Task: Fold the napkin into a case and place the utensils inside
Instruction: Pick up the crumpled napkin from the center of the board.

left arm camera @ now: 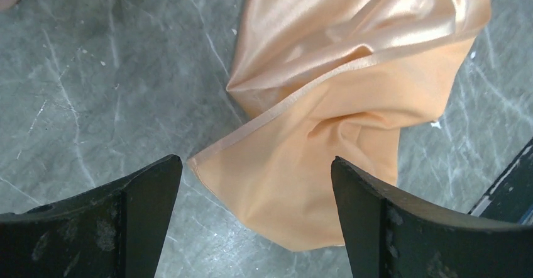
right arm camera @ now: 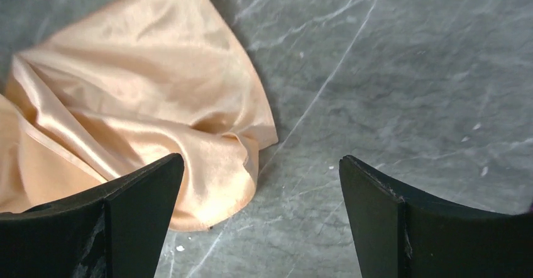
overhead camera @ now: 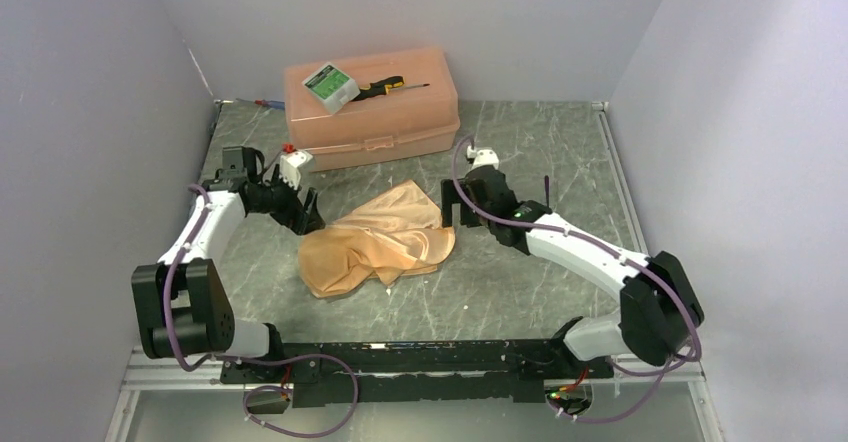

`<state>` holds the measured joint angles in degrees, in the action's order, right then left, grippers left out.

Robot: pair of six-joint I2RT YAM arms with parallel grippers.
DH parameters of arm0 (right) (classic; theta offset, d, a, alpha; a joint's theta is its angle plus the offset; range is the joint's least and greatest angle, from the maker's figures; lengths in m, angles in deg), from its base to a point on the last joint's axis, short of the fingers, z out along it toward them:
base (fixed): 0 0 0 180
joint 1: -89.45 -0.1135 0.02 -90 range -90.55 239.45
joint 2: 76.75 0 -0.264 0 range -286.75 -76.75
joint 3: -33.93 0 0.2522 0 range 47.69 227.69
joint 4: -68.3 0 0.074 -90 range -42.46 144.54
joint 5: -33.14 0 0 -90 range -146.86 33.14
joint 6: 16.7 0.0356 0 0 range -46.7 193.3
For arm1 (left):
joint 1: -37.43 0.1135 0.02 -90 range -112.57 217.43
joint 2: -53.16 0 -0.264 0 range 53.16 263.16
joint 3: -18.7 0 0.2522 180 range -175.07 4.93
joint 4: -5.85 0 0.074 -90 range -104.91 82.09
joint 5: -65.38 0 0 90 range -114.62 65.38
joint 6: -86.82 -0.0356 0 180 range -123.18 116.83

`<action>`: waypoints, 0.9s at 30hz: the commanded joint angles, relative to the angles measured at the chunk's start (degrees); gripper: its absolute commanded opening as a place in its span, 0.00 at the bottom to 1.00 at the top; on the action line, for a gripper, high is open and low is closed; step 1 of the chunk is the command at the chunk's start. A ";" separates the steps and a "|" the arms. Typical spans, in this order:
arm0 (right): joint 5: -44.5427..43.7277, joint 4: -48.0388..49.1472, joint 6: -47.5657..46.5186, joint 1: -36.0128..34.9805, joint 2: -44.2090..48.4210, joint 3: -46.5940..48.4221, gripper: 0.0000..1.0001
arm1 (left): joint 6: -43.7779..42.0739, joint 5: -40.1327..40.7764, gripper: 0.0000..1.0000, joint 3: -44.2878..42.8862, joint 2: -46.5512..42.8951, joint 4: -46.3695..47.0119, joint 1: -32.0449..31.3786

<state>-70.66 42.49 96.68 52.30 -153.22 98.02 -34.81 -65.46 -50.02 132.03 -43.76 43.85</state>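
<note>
A rigid peach plastic box (overhead camera: 390, 134) sat at the back of the grey marbled desk (overhead camera: 530, 282), close to the rear wall. On its lid lay a small green-and-white carton (overhead camera: 330, 85), and just beside that a black-and-yellow-handled screwdriver (overhead camera: 385, 87).

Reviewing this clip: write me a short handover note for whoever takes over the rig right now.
Left gripper: open, empty, a corner of the napkin lies between its fingers.
Right gripper: open, empty, at the napkin's right edge.
Napkin: crumpled in a heap on the table, in front of the plastic box.
Utensils: a thin dark handle, likely one of them, shows on the table just behind the right arm.
Done: nothing, no fold made yet.
Left: flatten the napkin, fold it into a case, find the utensils and put them inside.
</note>
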 commanded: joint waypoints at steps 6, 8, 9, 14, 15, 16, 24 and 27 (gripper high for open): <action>2.98 -0.38 0.53 -2.22 -8.67 -0.16 0.91 | -0.88 12.76 0.94 2.40 2.15 5.90 -8.94; 3.76 0.45 0.81 -2.50 -9.79 -0.58 0.90 | -0.30 15.65 0.94 2.53 3.78 7.54 -10.43; 3.90 0.80 0.99 -2.67 -10.49 -0.80 0.89 | -0.16 16.94 0.94 2.64 4.62 8.50 -11.00; 5.21 2.73 1.36 -3.09 -12.47 -1.13 0.76 | -0.74 20.06 0.89 3.23 7.06 10.80 -11.80; 5.62 3.02 1.45 -3.11 -12.82 -1.02 0.73 | -0.97 20.20 0.89 3.20 7.18 10.54 -11.78; 5.99 3.34 1.41 -3.11 -13.08 -0.93 0.68 | -1.44 20.19 0.88 3.19 7.37 10.16 -11.78; 5.92 5.03 1.98 -3.08 -13.53 -1.02 0.29 | -2.53 20.22 0.77 4.35 8.67 11.20 -11.77; 5.42 5.19 2.09 -3.04 -12.54 -1.39 0.22 | -1.64 17.37 0.70 3.56 9.51 9.69 -11.78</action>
<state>-64.69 45.02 98.27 49.44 -167.27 96.91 -36.58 -45.35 -45.92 140.43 -33.93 32.20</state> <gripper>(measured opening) 0.255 0.738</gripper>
